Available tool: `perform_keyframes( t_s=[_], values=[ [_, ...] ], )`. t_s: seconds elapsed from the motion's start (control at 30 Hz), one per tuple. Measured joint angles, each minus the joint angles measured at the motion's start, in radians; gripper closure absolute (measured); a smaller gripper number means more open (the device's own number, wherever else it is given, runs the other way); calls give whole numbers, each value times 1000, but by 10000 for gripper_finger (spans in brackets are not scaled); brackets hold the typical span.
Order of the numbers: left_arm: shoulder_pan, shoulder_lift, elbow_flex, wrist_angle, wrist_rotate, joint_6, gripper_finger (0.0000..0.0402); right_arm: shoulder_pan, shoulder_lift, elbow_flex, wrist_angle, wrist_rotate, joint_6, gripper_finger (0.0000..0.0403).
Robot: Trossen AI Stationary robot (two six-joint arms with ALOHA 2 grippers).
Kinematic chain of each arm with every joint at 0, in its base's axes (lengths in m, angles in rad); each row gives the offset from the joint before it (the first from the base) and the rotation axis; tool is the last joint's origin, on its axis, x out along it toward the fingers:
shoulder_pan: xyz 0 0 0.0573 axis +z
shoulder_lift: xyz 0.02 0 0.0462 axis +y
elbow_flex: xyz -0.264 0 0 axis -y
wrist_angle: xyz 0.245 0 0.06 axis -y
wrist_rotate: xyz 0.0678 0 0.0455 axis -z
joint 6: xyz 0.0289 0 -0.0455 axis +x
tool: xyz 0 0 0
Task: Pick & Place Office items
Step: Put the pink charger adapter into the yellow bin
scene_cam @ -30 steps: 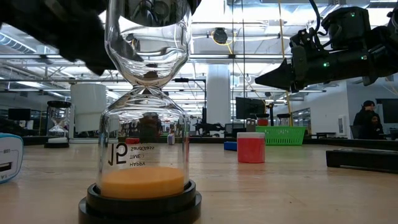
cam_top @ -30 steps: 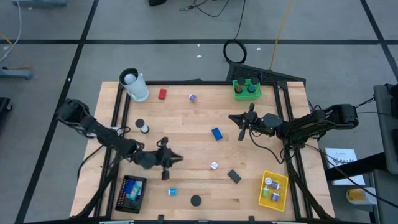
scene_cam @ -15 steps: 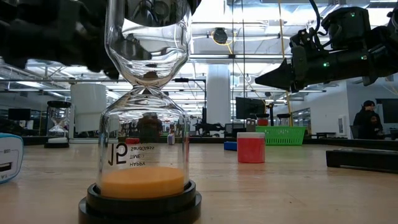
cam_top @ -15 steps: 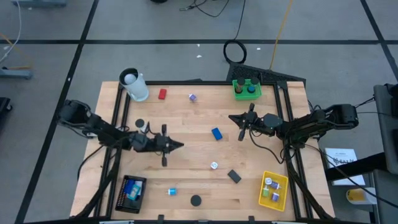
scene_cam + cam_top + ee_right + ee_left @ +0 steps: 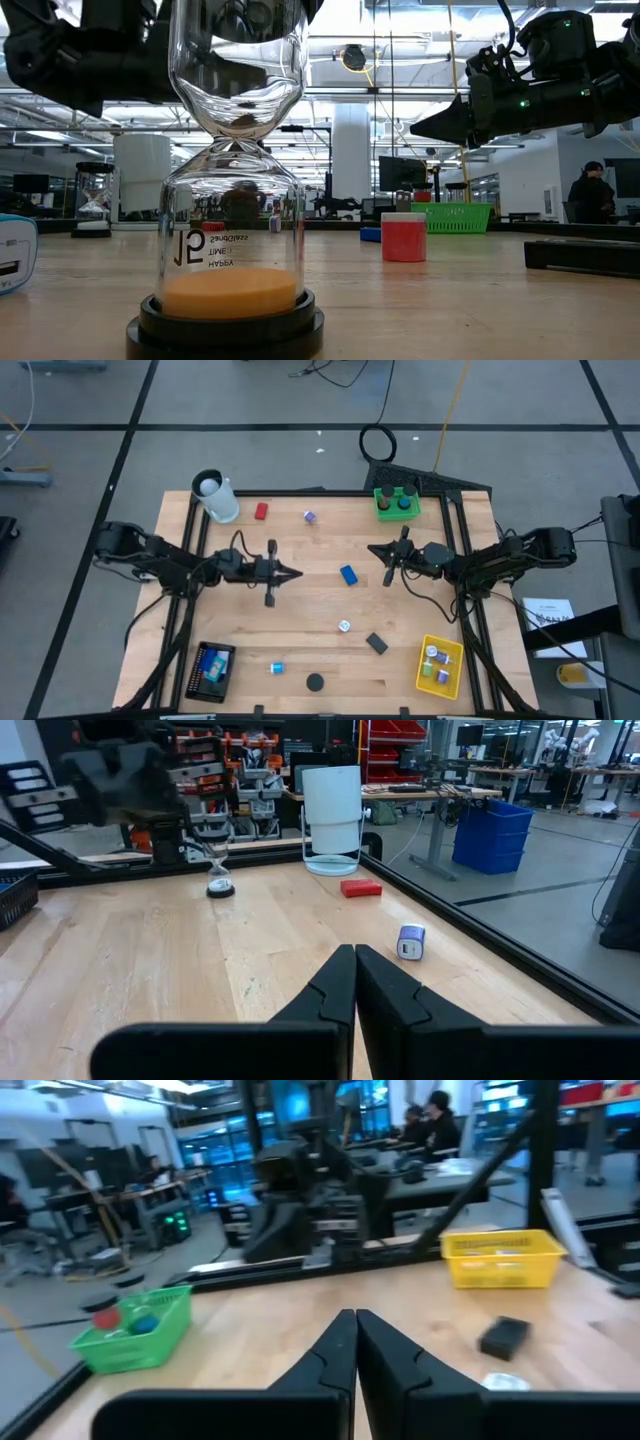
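Glass hourglass (image 5: 232, 200) with orange sand is standing nearest the front edge of the counter (image 5: 300, 605). It is probably the dark round disc (image 5: 315, 682) seen from above, though the level view is leaving that unsure. It is looking fragile and smooth, so I am judging its black base or its narrow waist the safest hold, taken gently.

A teal piece (image 5: 277, 668) is lying just to its left. Flanking these, a black tray (image 5: 212, 668) and a yellow tray (image 5: 440, 665) are holding small pieces too tiny to count.

Farther in, one black block (image 5: 376, 643) and one white piece (image 5: 344, 626) are lying close together. All these blocks are looking light and stiff, likely to skid if nudged, so pinching across the short flat sides is seeming best.

At mid-counter one blue block (image 5: 348, 574) is sitting between the two hands. The left hand (image 5: 292, 572) is hovering near it, fingers pressed together and gripping nothing. The right hand (image 5: 373, 549) is hanging on its other side, likewise closed and empty.

Toward the far edge, one red block (image 5: 261, 511) and one purple-and-white piece (image 5: 309, 517) are lying apart. A second, smaller hourglass (image 5: 219, 880) is standing near the white cup (image 5: 215, 495), and a green tray (image 5: 397, 502) is sitting in the far right corner.
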State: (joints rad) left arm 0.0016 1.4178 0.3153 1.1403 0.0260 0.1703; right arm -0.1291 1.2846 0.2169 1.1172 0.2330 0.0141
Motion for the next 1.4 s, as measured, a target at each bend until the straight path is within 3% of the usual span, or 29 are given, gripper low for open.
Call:
perform_keyframes(
  t_s=[0.3, 0.47, 0.57, 1.1, 1.27, 1.4],
  values=[
    [99, 0, 0, 32, 16, 35, 391, 0, 0, 0, 0, 0, 0, 399],
    [209, 0, 0, 33, 173, -3, 393, 0, 0, 0, 0, 0, 0, 398],
    [238, 0, 0, 31, 192, -7, 387, 0, 0, 0, 0, 0, 0, 399],
    [213, 0, -59, 45, 194, 29, 398, 0, 0, 0, 3, 0, 0, 399],
    [213, 0, -59, 42, 192, 11, 381, 0, 0, 0, 147, -1, -19, 399],
    [213, 0, -59, 40, 178, 4, 377, -7, 0, 14, 248, -63, 104, 399]
  ],
)
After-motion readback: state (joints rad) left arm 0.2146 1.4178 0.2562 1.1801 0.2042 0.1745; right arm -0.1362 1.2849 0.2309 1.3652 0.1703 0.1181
